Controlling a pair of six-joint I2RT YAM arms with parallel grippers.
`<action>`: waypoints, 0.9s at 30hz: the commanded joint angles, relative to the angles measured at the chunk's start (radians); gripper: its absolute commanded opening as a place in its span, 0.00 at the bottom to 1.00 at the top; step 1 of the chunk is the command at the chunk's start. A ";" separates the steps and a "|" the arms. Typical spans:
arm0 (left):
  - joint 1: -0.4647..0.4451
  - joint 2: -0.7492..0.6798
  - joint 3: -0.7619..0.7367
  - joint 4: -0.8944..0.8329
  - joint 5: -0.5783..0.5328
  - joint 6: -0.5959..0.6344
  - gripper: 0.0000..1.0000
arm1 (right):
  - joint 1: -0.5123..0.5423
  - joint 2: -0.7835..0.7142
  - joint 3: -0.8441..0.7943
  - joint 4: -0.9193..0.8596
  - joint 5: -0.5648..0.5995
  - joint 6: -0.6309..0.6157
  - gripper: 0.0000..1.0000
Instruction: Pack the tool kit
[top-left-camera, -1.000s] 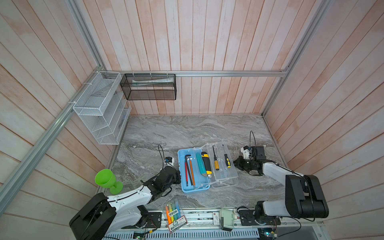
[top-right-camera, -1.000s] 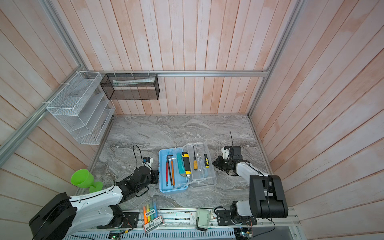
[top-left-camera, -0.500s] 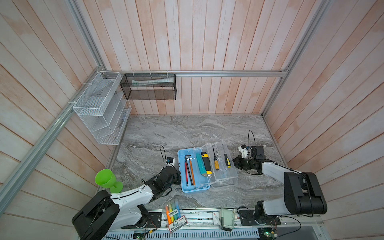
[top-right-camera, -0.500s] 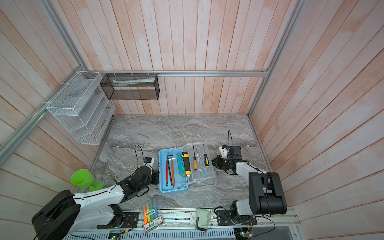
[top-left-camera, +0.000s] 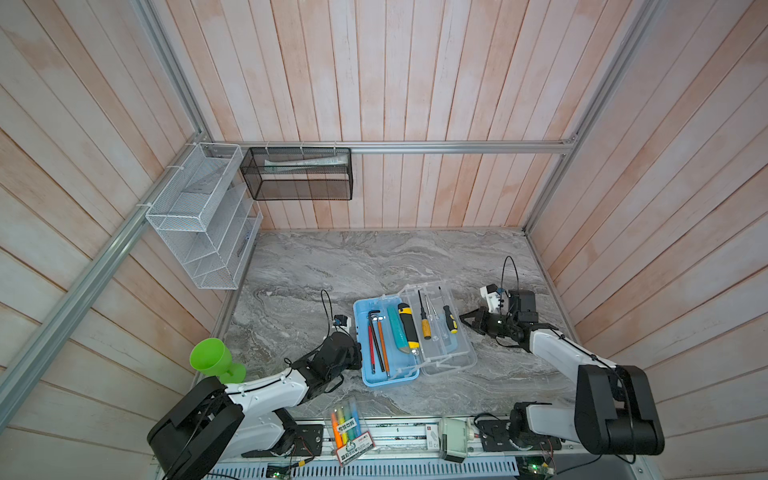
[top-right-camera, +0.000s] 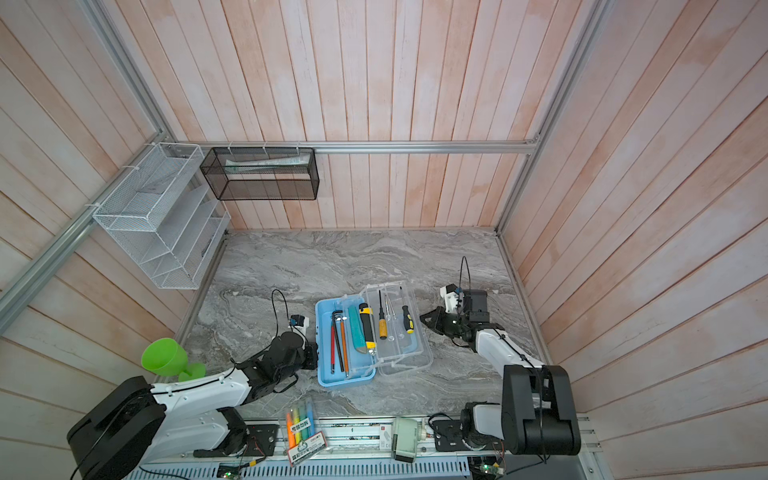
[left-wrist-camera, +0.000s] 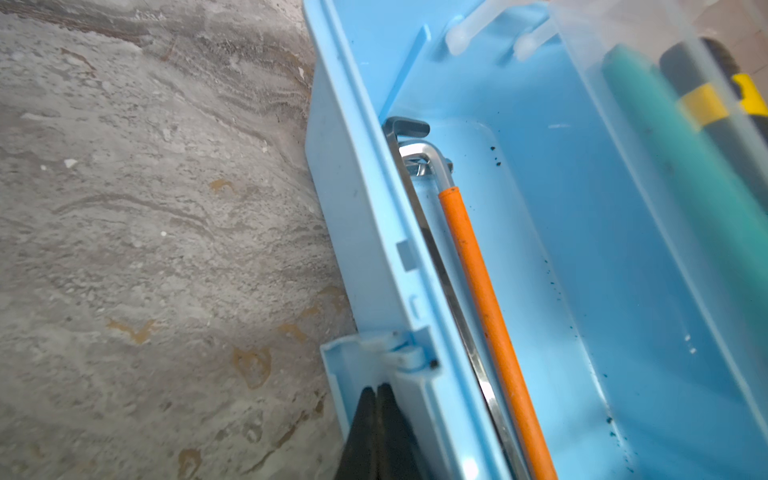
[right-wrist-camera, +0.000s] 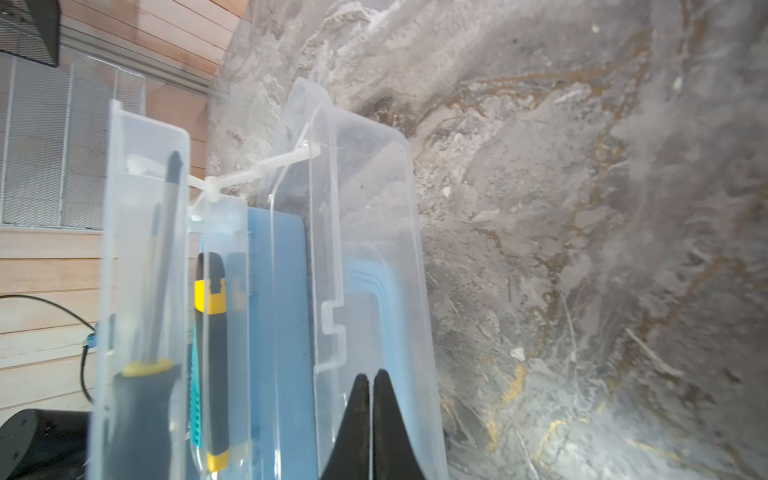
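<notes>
A green cup (top-left-camera: 212, 359) sits at eight o'clock beside the grey stone table (top-left-camera: 374, 262). A pack of bright pens (top-left-camera: 347, 428) lies at six o'clock. A white wire rack (top-left-camera: 203, 216) hangs at ten o'clock, and a black mesh basket (top-left-camera: 297, 174) at eleven.

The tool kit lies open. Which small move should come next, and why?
Probably the right gripper should push the clear lid up and over the blue case. The tools already lie inside, the lid lies open beside the case, and this shut gripper sits at the lid's outer edge. The left gripper, also shut, is at the case's far wall, perhaps bracing it.
</notes>
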 joint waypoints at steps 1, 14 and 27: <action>-0.012 -0.003 0.023 0.155 0.083 0.022 0.00 | 0.027 -0.037 0.011 -0.056 -0.193 -0.002 0.00; 0.006 -0.083 -0.031 0.144 0.060 0.014 0.00 | 0.147 -0.234 0.043 -0.121 -0.097 0.111 0.00; 0.046 -0.188 -0.110 0.128 0.061 0.007 0.00 | 0.482 -0.121 0.195 -0.054 0.079 0.203 0.00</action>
